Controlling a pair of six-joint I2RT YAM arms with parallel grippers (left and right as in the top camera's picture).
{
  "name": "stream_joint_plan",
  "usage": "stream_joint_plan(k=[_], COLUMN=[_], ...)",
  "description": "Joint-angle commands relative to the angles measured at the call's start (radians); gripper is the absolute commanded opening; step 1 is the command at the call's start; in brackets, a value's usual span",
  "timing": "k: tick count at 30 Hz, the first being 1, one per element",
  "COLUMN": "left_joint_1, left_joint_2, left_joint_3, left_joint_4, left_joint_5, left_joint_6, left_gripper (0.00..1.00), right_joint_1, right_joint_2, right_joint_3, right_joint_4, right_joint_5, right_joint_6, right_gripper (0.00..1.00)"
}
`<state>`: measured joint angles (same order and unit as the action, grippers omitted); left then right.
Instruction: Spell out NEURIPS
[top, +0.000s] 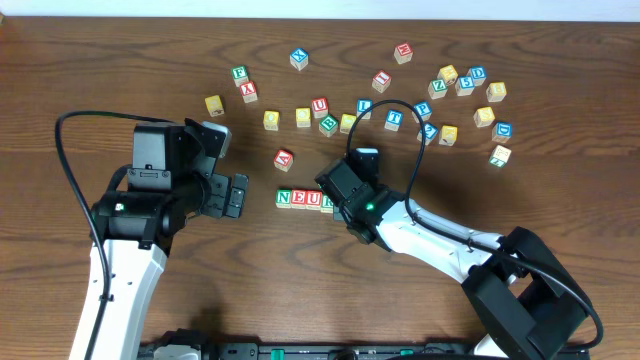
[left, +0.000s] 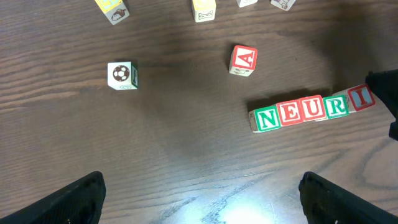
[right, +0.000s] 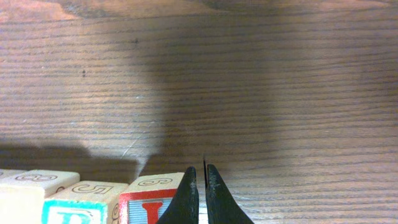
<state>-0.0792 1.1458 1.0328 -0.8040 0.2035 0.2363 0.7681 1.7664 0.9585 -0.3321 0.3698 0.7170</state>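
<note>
right pincer (right: 200, 170) closed tight at i cube (right: 146, 203)

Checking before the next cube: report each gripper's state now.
Left gripper: open, holding nothing.
Right gripper: shut, nothing between its fingers.

Cube row (left: 313, 109) reads NEURI; sep. red cube (left: 243, 60): A.

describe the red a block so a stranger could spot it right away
On the wooden table, find the row of cubes spelling NEURI. Just beyond its N end, toward the far edge, sits the A cube alone. Its red-framed A faces up, and nothing touches it.
</note>
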Motion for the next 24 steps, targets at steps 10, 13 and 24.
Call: stream_joint_plan(k=[10,13,24], left_joint_1=[0.004,0.004,0.004], left_joint_2=[-0.001,-0.001,-0.001], left_joint_3=[0.027,0.027,0.027], left_joint_4=[0.000,0.000,0.000], left_joint_5=[-0.010,-0.010,-0.010], left_joint_6=[0.006,0.006,0.006], left_gripper=[0.98,0.98,0.98], right_joint_1=[0.017,0.017,0.017], right_joint_2=[0.006,0.006,0.006], right_joint_3=[-0.006,-0.006,-0.006], right_joint_4=[0.000,0.000,-0.008], right_joint_5=[-0.014,-0.014,-0.034], right_joint_6=[-0.019,-0.019,0.013], right_gripper=[0.01,0.01,0.01])
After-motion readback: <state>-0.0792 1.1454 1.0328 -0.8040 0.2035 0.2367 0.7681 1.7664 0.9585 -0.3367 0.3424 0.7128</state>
